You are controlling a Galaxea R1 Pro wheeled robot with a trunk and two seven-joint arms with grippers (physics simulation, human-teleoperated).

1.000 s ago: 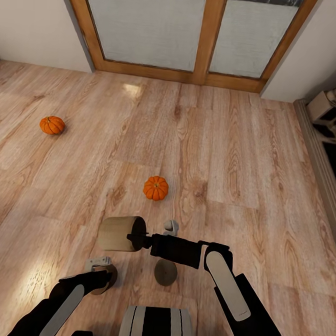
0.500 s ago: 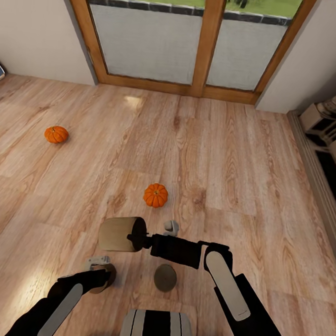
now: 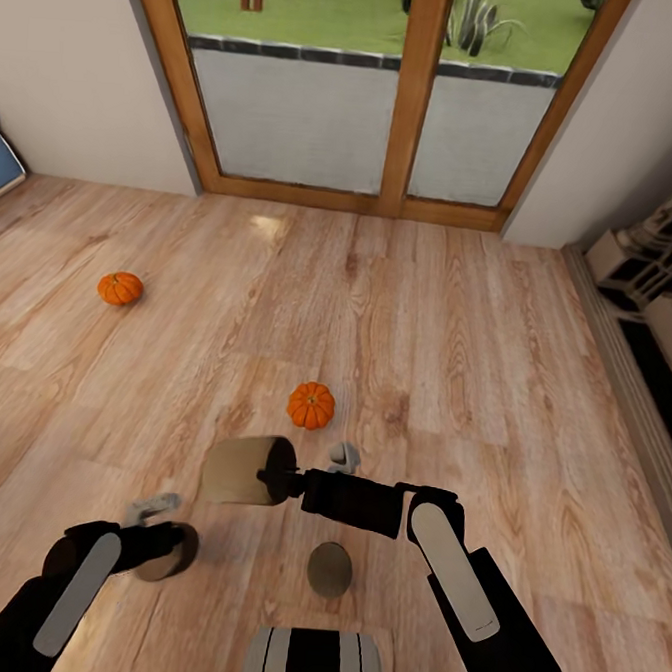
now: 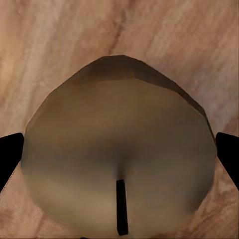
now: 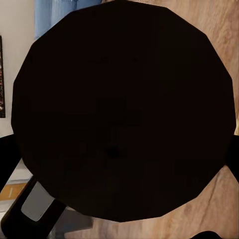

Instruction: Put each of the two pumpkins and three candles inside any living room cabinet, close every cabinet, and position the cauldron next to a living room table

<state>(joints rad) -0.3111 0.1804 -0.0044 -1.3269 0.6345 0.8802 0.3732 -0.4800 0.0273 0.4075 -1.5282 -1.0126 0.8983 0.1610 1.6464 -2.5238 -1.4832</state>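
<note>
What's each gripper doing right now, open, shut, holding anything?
Left gripper: shut on a candle.
Right gripper: shut on another candle, held sideways.

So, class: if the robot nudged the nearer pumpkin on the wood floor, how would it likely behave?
The nearer pumpkin looks round, so a push would probably roll it across the smooth floor. Its ribbed sides may make it wobble and stop soon. It looks small and sits alone, so it would likely shift easily.
</note>
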